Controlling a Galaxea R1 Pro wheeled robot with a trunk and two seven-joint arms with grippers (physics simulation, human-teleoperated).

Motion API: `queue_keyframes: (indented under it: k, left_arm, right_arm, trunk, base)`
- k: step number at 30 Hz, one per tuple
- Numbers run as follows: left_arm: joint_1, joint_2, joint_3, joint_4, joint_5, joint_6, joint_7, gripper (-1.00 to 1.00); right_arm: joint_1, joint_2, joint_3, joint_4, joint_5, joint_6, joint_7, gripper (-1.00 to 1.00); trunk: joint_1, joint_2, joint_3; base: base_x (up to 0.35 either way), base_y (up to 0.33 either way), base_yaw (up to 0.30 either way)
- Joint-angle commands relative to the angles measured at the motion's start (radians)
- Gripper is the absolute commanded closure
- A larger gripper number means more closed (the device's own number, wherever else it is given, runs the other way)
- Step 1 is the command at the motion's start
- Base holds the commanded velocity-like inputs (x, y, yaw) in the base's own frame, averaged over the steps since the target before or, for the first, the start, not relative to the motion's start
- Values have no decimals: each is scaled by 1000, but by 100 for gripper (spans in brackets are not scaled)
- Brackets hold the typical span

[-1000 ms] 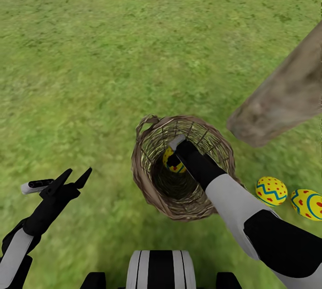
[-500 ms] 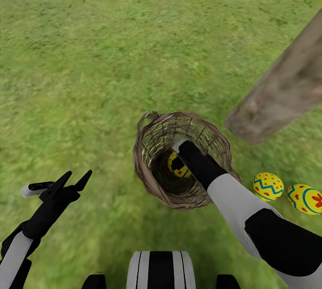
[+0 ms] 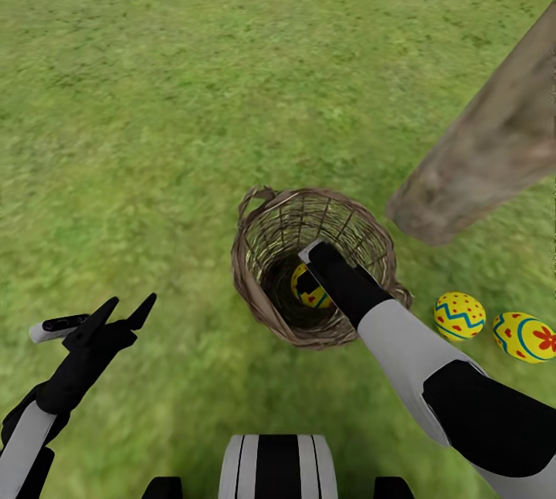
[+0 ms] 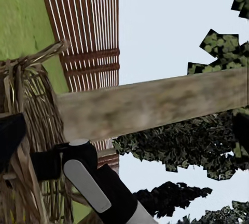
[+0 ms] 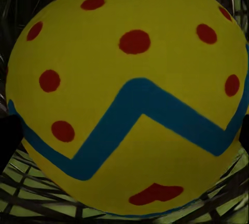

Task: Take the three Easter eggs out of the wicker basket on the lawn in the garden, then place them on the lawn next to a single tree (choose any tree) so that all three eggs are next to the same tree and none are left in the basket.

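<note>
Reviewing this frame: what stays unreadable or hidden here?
- Right gripper: head view, fingertips sunk in the wicker basket; whether they clamp the egg is unclear.
- Same egg: right wrist view, too close, edges cut off.
- Tree: head view, trunk cropped by the frame's edge.
- Basket floor: head view, dark, partly behind the right arm.

Your right gripper (image 3: pixel 311 280) is sunk inside the wicker basket (image 3: pixel 262 294), so its fingertips and part of the Easter egg (image 3: pixel 312 291) between them are hidden by the gripper itself. In the right wrist view that egg (image 5: pixel 127 96) sits so close that the frame crops its sides. Beyond that hand, the tree trunk (image 3: pixel 486 151) runs off the picture's edge
</note>
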Motion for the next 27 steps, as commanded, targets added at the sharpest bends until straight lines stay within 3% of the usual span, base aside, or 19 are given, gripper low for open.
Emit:
queue_keyframes:
  k: [1, 12, 15, 18, 23, 25, 27]
  left_arm:
    - [0, 0, 0, 0, 3, 7, 0, -100]
    - [0, 2, 0, -3, 2, 7, -1, -100]
    - [0, 2, 0, -3, 2, 7, -1, -100]
    - [0, 1, -1, -3, 2, 7, -1, -100]
    - [0, 0, -2, -3, 1, 7, 0, -100]
    - [0, 0, -2, -3, 0, 7, 0, -100]
    - [0, 0, -2, -2, 0, 7, 0, -100]
  right_arm:
    - [0, 0, 2, -1, 10, 3, 9, 100]
    - [0, 0, -1, -7, 7, 4, 12, 100]
    - [0, -2, -45, -9, 6, 5, 28, 100]
    - [-1, -32, -86, -22, 11, 6, 175, 100]
    - [0, -66, -87, -89, 7, 6, 219, 100]
    - [0, -83, -87, -105, 7, 6, 287, 100]
    - [0, -122, -86, -147, 9, 7, 402, 100]
  trunk:
    - [-1, 0, 3]
    - [-5, 3, 46]
    - [-7, 3, 58]
    - [-8, 4, 69]
    - [-10, 5, 89]
    - [-11, 6, 96]
    - [-12, 6, 104]
  base:
    - [0, 0, 0]
    - [0, 0, 0]
    - [0, 0, 0]
    - [0, 0, 0]
    - [0, 0, 0]
    - [0, 0, 0]
    - [0, 0, 0]
